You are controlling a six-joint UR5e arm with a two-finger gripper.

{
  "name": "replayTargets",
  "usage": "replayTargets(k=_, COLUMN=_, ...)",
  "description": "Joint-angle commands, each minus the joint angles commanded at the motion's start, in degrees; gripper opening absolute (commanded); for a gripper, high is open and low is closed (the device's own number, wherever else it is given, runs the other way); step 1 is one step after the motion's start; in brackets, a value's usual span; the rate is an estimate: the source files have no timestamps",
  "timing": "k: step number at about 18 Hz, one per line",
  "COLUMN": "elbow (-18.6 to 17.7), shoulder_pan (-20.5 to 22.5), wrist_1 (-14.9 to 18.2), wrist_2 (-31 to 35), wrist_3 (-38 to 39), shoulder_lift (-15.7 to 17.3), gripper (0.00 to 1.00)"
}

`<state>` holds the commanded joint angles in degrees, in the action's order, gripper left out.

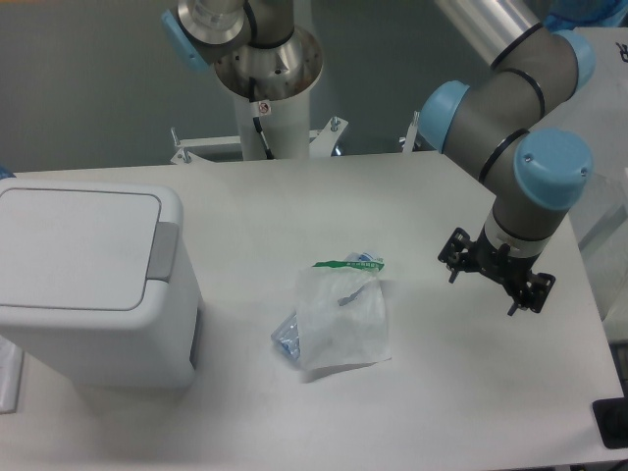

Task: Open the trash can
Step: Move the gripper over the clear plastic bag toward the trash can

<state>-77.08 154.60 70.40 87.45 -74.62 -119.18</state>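
Note:
The trash can (98,324) stands at the table's left side, a white boxy bin with rounded corners. Its flat lid (74,245) lies down flat, and the grey push tab (164,263) is on the lid's right edge. My gripper (483,292) hangs over the right part of the table, far to the right of the bin, pointing down. Its two fingers stand apart and nothing is between them, so it is open.
A small clear plastic bag (339,319) with green-and-blue print lies on the table between the bin and the gripper. The arm's base column (267,88) rises at the back centre. A dark object (610,422) sits at the table's right front edge.

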Motion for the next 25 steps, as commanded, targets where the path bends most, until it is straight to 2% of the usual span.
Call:
replayTargets(k=5, elbow=0.17, shoulder_pan=-0.26, wrist_1=0.0, wrist_2=-0.61, wrist_3=0.26, shoulder_lift=0.09, gripper=1.0)
replayTargets(k=11, elbow=0.18, shoulder_pan=-0.09, wrist_1=-0.79, wrist_2=-5.18, wrist_3=1.14, shoulder_lift=0.26, gripper=1.0)
replayTargets(k=18, elbow=-0.52, shoulder_pan=-0.79, wrist_1=-0.35, wrist_2=-15.37, wrist_3=16.51, shoulder_lift=2.63, gripper=1.0)
replayTargets(k=21, elbow=-2.63, shoulder_pan=-2.02, wrist_1=-0.44, wrist_2=-20.63, wrist_3=19.76, shoulder_lift=4.83, gripper=1.0)
replayTargets(k=25, elbow=-5.88, shoulder_pan=-3.07, wrist_1=-0.88, wrist_2=-32.06, wrist_3=23.11, shoulder_lift=8.07, gripper=1.0)
